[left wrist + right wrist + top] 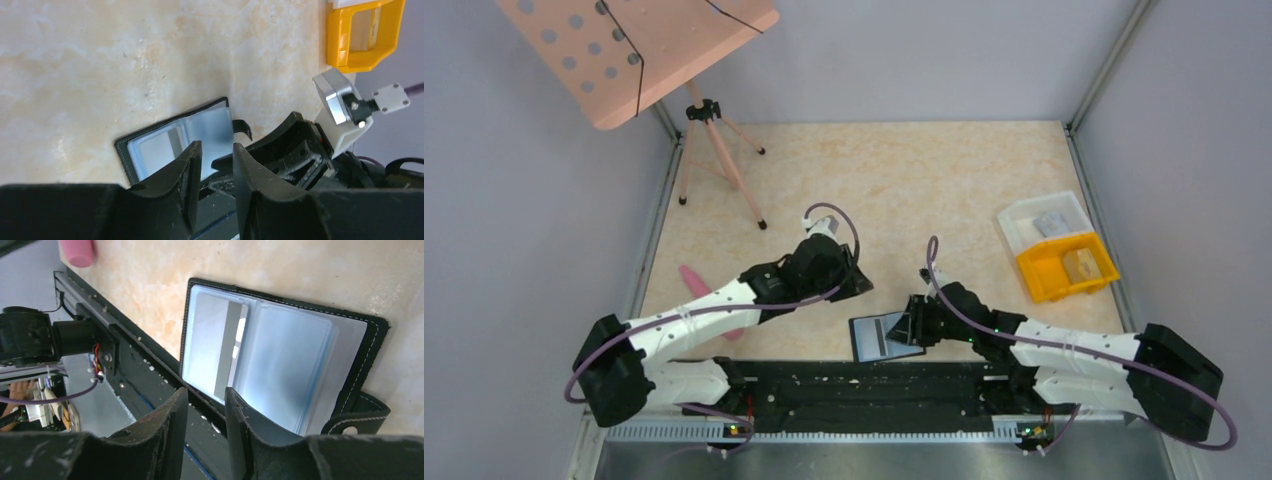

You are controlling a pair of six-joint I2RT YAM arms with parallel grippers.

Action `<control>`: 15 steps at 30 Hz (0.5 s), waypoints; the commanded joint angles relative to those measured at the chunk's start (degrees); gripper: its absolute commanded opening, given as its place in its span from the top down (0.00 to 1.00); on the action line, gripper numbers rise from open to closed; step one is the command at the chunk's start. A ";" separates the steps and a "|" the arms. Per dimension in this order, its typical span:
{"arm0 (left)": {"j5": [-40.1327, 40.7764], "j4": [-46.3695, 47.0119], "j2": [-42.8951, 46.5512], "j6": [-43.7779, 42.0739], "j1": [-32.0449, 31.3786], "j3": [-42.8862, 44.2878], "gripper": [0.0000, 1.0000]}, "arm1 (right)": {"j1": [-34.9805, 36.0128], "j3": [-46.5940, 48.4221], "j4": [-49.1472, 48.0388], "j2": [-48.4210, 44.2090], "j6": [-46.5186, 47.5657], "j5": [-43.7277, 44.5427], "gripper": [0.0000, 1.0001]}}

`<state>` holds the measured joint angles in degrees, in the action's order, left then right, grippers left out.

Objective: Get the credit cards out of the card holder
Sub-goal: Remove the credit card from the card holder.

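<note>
The card holder (884, 337) lies open and flat on the table near the front edge, black with stitched rim and glossy grey-blue sleeves. In the right wrist view (280, 355) a pale card with a grey stripe (220, 350) sits in its left pocket. The holder also shows in the left wrist view (175, 142). My right gripper (911, 325) is at the holder's right edge, its jaws apart with nothing between them (205, 392). My left gripper (861, 285) hovers just behind the holder, jaws apart and empty (215, 150).
A yellow bin (1064, 265) and a clear plastic tray (1044, 220) stand at the right. A pink object (696, 280) lies at the left by my left arm. A tripod stand (714, 150) with a pink perforated board is at the back left. A black rail (864, 385) runs along the front edge.
</note>
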<state>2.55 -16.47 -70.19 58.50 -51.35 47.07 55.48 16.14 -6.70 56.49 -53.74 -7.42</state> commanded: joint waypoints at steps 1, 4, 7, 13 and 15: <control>0.42 -2.17 4.12 1.90 0.02 -6.37 0.65 | 0.51 0.72 -8.18 5.71 -0.73 -1.12 0.67; -1.67 1.39 5.17 3.44 0.02 -11.56 0.66 | 0.51 1.37 -8.82 9.83 -1.32 -1.48 0.68; -4.38 5.35 5.44 4.06 -0.06 -15.15 0.66 | 0.53 1.53 -5.77 10.99 -1.54 2.05 0.69; -5.98 6.21 3.88 3.47 0.02 -15.77 0.66 | 0.44 6.67 9.69 8.82 -0.11 9.78 0.71; -5.49 5.91 4.07 3.18 0.02 -15.80 0.66 | 0.53 9.39 13.67 8.64 0.29 11.50 0.72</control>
<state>-2.31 -14.13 -66.28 61.63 -51.35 30.87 55.51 19.79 -3.01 66.61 -54.98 -2.42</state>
